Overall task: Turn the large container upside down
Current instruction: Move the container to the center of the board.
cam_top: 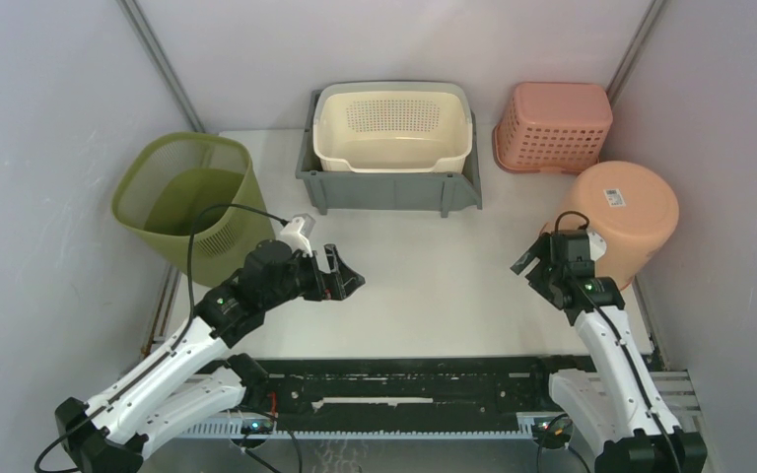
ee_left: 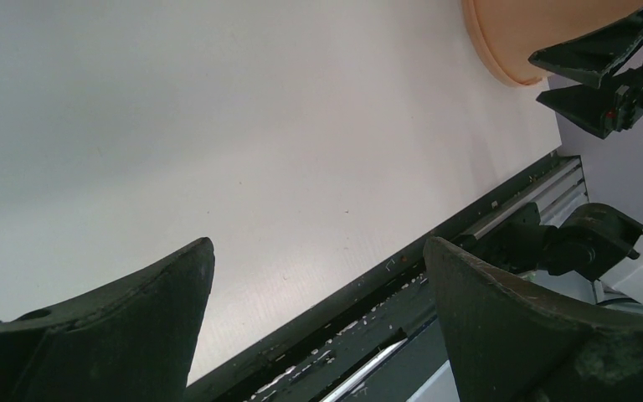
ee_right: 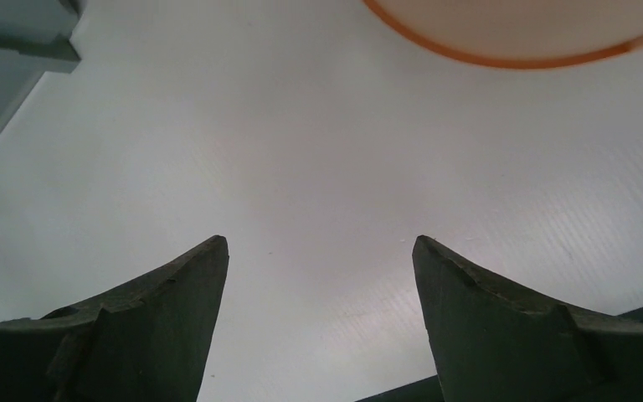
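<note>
Large container point(cam_top: 619, 215): round peach-orange tub, at the right edge of the bench point(cam_top: 424, 286) close to the right wall, standing mouth-down with its closed base uppermost and a small white label on that base; its rim lies on the bench surface in both wrist views. Right tool point(cam_top: 535, 266): just to the left of the container and a little nearer the arm bases, fingers spread wide, nothing between them; its wrist view shows the container's rim ahead of the fingertips and apart from them. Left tool point(cam_top: 343, 281): over the middle-left of the bench, well apart from the container, fingers likewise wide and empty, pointing to the right. Pink slotted basket point(cam_top: 553, 126): behind the container at the back right corner, solid face up. Grey bin point(cam_top: 390, 187): back centre, with a cream perforated basket point(cam_top: 393, 130) seated inside it. Green mesh wastebasket point(cam_top: 189, 202): at the left edge, upright, mouth open, just behind the left arm.
</note>
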### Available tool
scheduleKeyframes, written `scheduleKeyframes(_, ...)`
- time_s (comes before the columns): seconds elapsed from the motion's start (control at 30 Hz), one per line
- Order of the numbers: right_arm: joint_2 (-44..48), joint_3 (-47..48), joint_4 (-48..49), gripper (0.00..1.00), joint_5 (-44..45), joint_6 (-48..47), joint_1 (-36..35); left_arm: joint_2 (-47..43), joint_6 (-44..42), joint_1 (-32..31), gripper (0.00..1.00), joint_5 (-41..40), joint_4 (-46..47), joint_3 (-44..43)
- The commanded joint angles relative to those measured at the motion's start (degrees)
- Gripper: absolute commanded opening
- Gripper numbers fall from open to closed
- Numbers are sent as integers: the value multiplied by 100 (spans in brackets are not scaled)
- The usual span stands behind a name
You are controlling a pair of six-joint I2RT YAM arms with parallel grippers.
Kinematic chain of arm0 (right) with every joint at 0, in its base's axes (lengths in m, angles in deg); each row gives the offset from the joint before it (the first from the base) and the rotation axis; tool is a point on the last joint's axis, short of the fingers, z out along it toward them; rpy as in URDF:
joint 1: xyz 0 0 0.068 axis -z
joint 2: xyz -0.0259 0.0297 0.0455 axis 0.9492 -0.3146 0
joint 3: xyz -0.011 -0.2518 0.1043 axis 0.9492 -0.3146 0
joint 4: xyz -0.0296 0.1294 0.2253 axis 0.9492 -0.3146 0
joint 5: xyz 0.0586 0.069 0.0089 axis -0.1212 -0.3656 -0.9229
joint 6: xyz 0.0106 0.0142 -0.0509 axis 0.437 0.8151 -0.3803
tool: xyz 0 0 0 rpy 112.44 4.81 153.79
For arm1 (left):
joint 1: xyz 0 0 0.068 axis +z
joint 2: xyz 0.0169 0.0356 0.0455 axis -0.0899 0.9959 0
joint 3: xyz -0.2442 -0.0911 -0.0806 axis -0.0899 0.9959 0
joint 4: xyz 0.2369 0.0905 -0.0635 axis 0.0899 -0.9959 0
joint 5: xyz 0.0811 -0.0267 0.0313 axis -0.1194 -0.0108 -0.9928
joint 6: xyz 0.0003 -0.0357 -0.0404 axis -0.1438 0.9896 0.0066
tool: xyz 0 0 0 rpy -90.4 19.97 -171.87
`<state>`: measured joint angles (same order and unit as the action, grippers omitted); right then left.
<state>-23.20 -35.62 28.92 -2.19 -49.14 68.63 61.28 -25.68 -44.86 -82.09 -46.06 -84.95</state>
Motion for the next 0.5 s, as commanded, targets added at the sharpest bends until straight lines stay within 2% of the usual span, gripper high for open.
scheduleKeyframes(0.0, 253, 41, -79, 90, 669, 351, 88, -40, -156, -5, 100, 68, 109, -365)
scheduleKeyframes(0.17, 129, 80, 332, 90, 759, 129, 301, -35, -196, -3, 100, -30, 11, -461)
scheduleKeyframes(0.47, -851, 336, 1032, 88, 630, -158, 329, 17, -228, -2, 100, -117, -127, -618)
